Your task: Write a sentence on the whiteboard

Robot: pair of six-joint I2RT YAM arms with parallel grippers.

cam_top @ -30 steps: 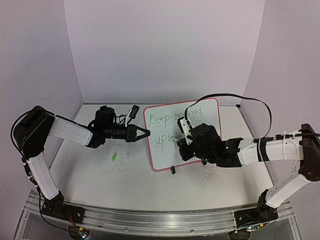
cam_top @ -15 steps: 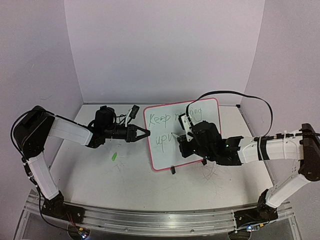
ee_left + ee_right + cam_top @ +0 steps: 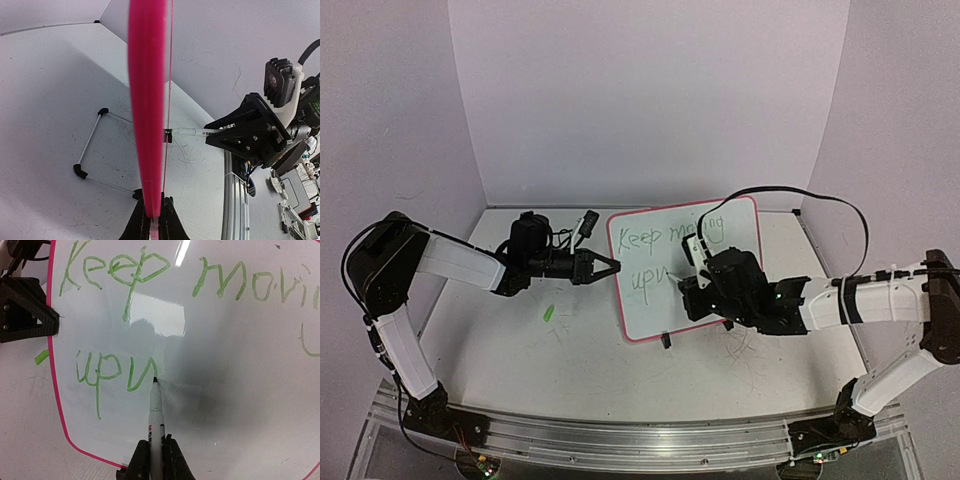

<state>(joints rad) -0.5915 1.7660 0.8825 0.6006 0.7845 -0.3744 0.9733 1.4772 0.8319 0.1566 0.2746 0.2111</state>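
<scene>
The whiteboard [image 3: 720, 235] stands tilted at mid-table, white with a pink frame [image 3: 146, 100]. My left gripper [image 3: 610, 267] is shut on the whiteboard's left edge [image 3: 152, 212]. My right gripper [image 3: 156, 452] is shut on a white marker [image 3: 155, 415], whose dark tip touches the board. The sentence [image 3: 130, 270] is in green: "Keep moving" runs along the top line, and "upv" [image 3: 112, 372] sits below, ending right at the marker tip. In the top view my right gripper [image 3: 688, 285] hides part of the writing.
A small green cap [image 3: 548, 313] lies on the table left of the board. The board's black feet [image 3: 666, 340] and wire stand [image 3: 92, 137] rest on the scuffed table. Purple walls close in the back and sides.
The right gripper with the marker has shifted slightly right and down across the board as the lower word grows. The left arm has not moved.
</scene>
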